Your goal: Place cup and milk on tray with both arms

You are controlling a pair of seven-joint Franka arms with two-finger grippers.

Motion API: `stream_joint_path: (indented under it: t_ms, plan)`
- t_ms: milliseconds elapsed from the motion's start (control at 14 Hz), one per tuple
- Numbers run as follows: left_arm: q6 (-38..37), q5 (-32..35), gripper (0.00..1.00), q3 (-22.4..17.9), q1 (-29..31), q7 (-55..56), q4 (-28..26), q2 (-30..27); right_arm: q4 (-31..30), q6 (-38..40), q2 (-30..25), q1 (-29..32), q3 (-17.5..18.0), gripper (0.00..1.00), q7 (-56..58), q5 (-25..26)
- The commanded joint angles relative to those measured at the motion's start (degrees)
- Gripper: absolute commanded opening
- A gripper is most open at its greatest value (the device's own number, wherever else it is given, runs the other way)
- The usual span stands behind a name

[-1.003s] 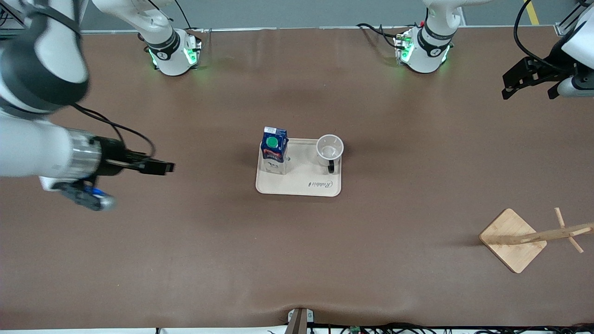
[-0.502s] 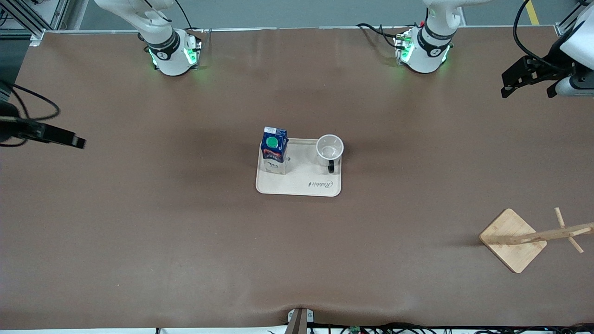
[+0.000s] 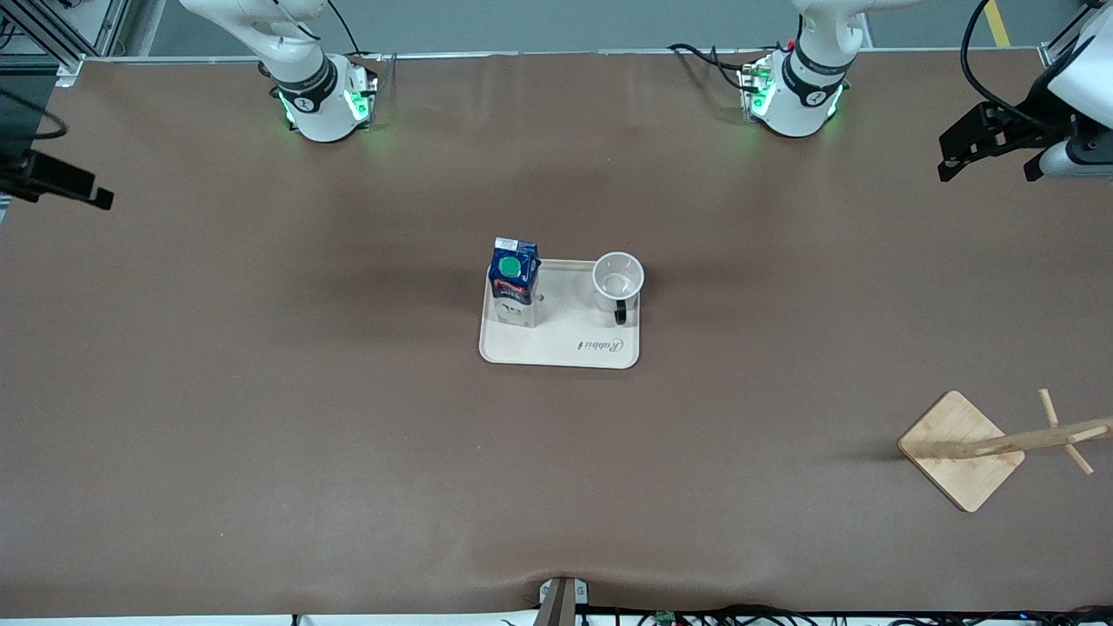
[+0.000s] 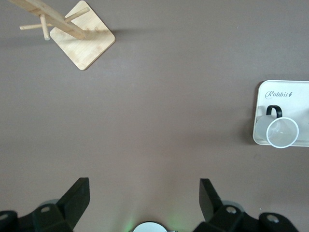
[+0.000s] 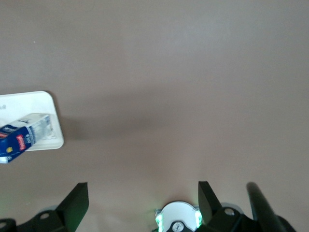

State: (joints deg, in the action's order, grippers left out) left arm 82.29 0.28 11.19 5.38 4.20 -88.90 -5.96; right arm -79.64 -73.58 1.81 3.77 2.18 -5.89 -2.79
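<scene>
The milk (image 3: 514, 280) and cup (image 3: 618, 280) stand on the tray (image 3: 565, 348) at mid-surface (image 3: 348, 435). The left gripper (image 4: 144, 198) and right gripper (image 5: 143, 200) hang over opposite ends, fingers apart. Only the left wrist view shows both cup and wooden rack (image 4: 82, 41).

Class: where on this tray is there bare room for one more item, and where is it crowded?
Free: the tray strip nearest the front camera, by the "Rabbit" lettering, and the gap between milk carton and cup. Crowded: the two corners nearest the robot bases, where these stand.
</scene>
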Motion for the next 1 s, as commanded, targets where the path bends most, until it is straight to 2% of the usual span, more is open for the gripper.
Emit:
stream_joint_path:
  t_ms: [0,287,502,717,932]
  plan:
    - [-0.4,-0.6,1.00,0.1,0.3,-0.7,-2.6,-3.0,-13.8,-7.1,-8.7,1.6,2.3,1.00,0.4,2.4]
    - [0.1,-1.1,1.00,0.1,0.3,-0.7,-3.9,-4.1,-15.7,-9.7,-8.5,0.9,2.2,1.00,0.4,1.8]
    - [0.2,-1.2,1.00,-0.6,0.5,-1.1,-3.5,-3.5,-11.5,-10.8,-6.5,-1.4,1.6,1.00,2.2,2.9]
    - [0.2,-1.2,1.00,-0.6,0.5,-1.4,-2.5,-2.9,-9.2,-12.0,-4.4,-1.5,-1.3,1.00,5.8,1.7]
    - [0.0,-1.1,1.00,-0.8,0.5,-1.4,-1.7,-2.7,-8.3,-11.8,-3.7,-1.4,-1.9,1.00,7.2,1.6]
